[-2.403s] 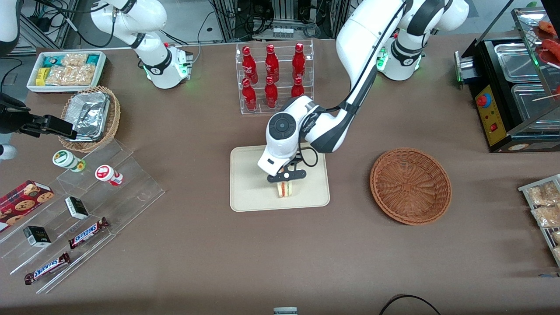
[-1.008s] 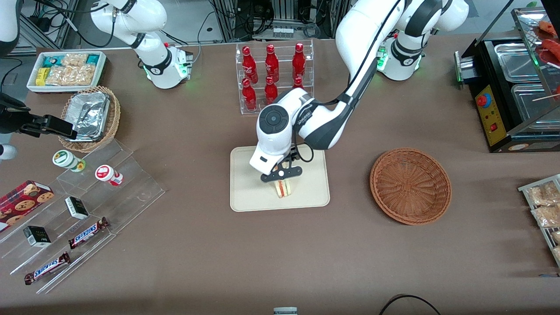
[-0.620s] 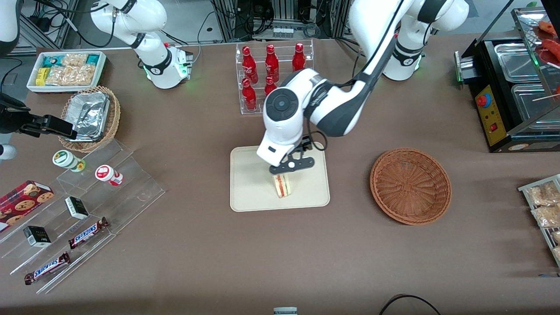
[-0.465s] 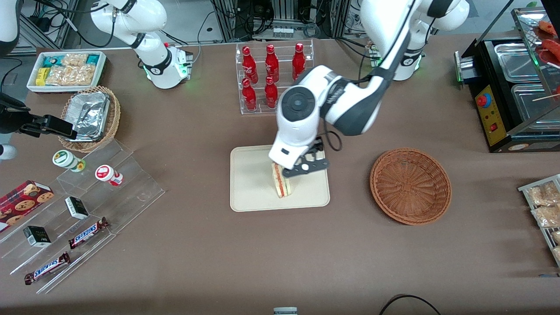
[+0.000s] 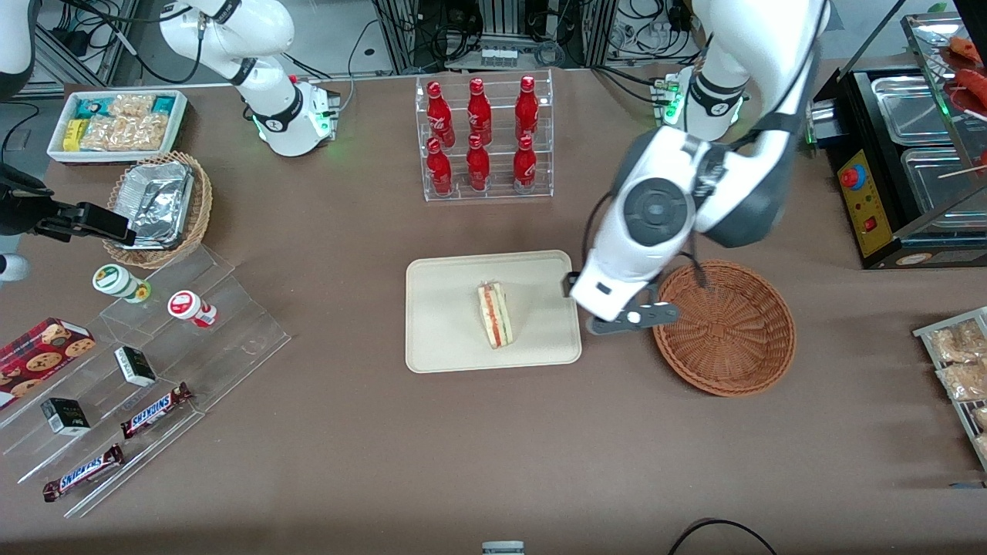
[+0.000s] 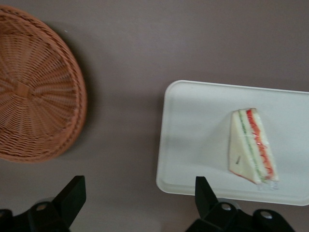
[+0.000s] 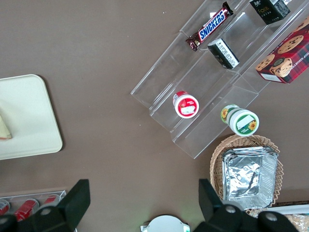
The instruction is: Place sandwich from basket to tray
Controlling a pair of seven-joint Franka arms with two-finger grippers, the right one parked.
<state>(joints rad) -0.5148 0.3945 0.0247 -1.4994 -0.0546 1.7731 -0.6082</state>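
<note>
Sandwich lay on the tray, near its middle, lying on its side, nothing touching it. A second earlier the claw was right over it on the tray; since then the arm pulled off toward 3 o'clock in the front view and lifted. Claw was spread and empty, hanging above the table in the gap between tray edge and basket. Wrist view agreed: fingers wide apart, sandwich alone on tray, basket empty. So release was done and the sandwich held its spot after the claw left. Task looked complete; only the retreat to rest seemed left.
</note>
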